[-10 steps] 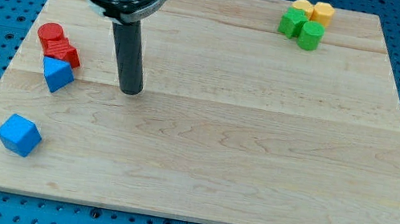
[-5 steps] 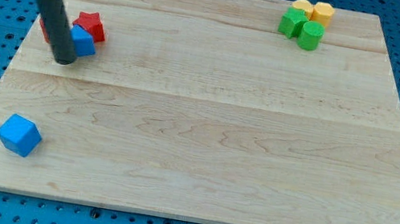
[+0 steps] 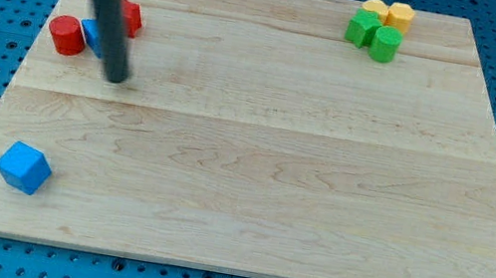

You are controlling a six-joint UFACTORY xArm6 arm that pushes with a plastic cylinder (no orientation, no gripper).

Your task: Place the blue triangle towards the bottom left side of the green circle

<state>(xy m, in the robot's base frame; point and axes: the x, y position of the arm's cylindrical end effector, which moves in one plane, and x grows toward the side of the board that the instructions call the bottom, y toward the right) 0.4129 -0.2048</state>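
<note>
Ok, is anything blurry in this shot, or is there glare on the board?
In the camera view, the arm's upper housing at the view's top left is motion-blurred, and the rod down to my tip is slightly soft; the blue cube and green blocks look sharp; the board shows no strong glare.

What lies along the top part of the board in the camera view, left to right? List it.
Red cylinder → my tip, with the blue triangle partly hidden behind the rod → green star-like block → green circle. The red block is just right of the rod, and the two yellow blocks are just behind the green ones.
</note>
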